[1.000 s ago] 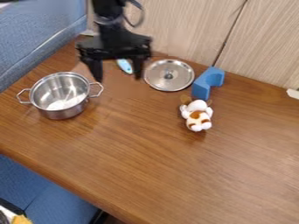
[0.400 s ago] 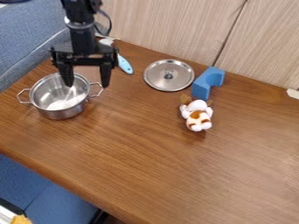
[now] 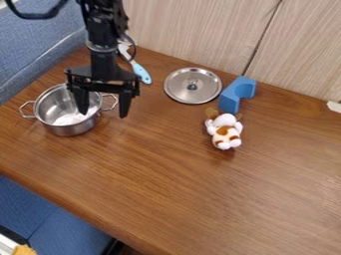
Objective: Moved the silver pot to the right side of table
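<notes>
The silver pot (image 3: 55, 102) stands upright at the left of the frame, its round mouth facing up. Its longest line runs through the two loop handles, nearly level across the frame: the left handle (image 3: 26, 109) points to the frame's left edge, and the right handle (image 3: 112, 103) points right and sits slightly higher. The tool (image 3: 103, 114) hangs over the pot's right side with its fingers spread apart, one in front of the mouth near the right rim, the other just right of the right handle; whether either touches the pot I cannot tell. The tabletop (image 3: 193, 189) has one edge slanting past the pot at upper left, along a blue seat (image 3: 30, 47), and another slanting from the left of the frame down to the bottom, with a strip of wood between it and the pot. To the right and lower right of the pot, the wood stretches broadly to the frame's right side. Along the upper part lie a light-blue-handled utensil (image 3: 141, 72), near the arm, then a round metal lid (image 3: 176, 86), knob up and well apart from the pot. Right of the lid is a blue block (image 3: 230, 98), with a brown-and-white plush toy (image 3: 225, 132) just below it. Inside the pot, a pale patch shows on the bottom; whether it is an object or a reflection is unclear.
</notes>
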Robot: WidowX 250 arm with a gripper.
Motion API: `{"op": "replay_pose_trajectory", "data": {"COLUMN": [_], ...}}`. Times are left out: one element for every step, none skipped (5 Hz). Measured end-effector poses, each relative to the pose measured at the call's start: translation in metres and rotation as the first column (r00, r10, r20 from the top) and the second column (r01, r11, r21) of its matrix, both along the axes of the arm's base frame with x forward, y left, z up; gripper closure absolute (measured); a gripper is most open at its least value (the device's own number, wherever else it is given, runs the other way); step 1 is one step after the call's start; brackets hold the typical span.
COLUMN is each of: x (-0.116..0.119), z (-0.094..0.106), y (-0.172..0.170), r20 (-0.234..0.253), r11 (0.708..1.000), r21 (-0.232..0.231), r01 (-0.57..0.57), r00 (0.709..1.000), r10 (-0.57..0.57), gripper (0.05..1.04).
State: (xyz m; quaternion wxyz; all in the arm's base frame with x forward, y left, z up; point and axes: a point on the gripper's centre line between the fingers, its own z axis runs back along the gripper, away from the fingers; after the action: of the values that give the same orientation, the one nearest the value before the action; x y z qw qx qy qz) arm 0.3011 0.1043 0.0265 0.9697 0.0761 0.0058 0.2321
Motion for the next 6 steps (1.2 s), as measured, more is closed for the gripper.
{"op": "replay_pose_trajectory", "data": {"x": [-0.0010,-0.0019,-0.0020,-0.0021,-0.0015,-0.0020], "z": [-0.0032,-0.0055,-0.0054,-0.0057,-0.0068,-0.0074], "y": [0.0024,0.0061,0.0069,0.0075,0.0077,0.0065], "r20": [-0.012,-0.016,-0.014,-0.011,0.001,0.004], "r11": [1.000,0.998,0.998,0.997,0.996,0.995], "r21": [0.024,0.045,0.051,0.053,0.059,0.062], "r01": [-0.012,-0.035,-0.049,-0.058,-0.069,-0.077], "r00": [1.000,0.999,0.999,0.998,0.998,0.997], "r10": [0.012,0.035,0.050,0.059,0.069,0.077], "gripper": [0.137,0.423,0.725,0.934,1.011,1.014]}}
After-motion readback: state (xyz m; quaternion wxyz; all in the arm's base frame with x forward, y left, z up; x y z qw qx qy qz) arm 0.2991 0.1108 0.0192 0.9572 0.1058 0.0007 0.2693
